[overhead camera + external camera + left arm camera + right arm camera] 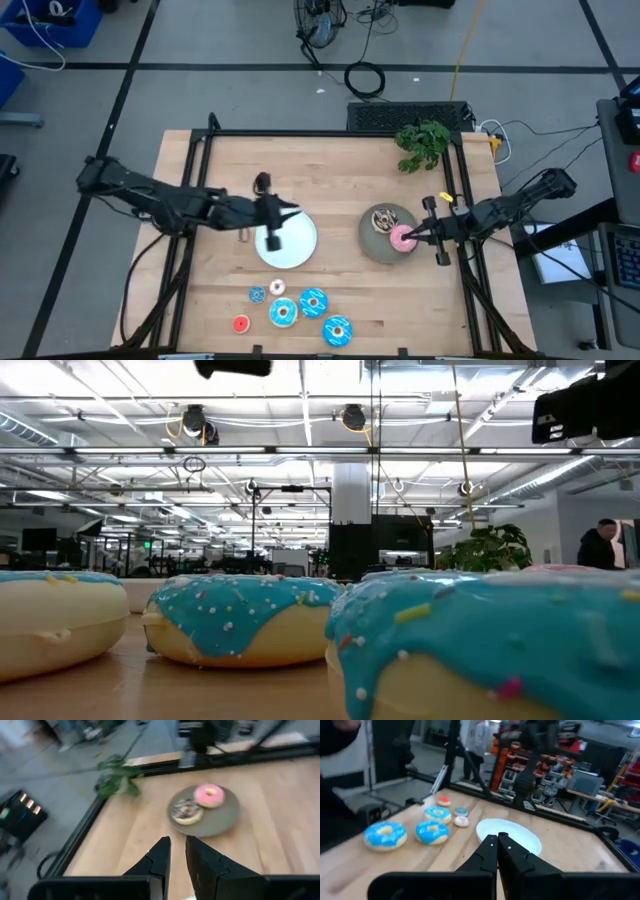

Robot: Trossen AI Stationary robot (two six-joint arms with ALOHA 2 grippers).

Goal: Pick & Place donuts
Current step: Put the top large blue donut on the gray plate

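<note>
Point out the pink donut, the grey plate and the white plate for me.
pink donut (209, 795): left wrist view, on its pink icing.
grey plate (220, 820): left wrist view, on bare plate surface.
white plate (517, 834): right wrist view, on its bare middle.

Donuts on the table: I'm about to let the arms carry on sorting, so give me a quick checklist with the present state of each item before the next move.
1. Grey plate already loaded: ok, pink donut and brown sprinkled donut lie on it.
2. White plate free of donuts: ok where visible; the left claw covers part of it.
3. Left claw empty: ok, nothing between its slightly parted fingers.
4. Right claw empty: ok, shut on nothing, beside the pink donut.
5. Loose donuts reachable: ok, three blue donuts and three tiny ones lie near the front edge.
</note>
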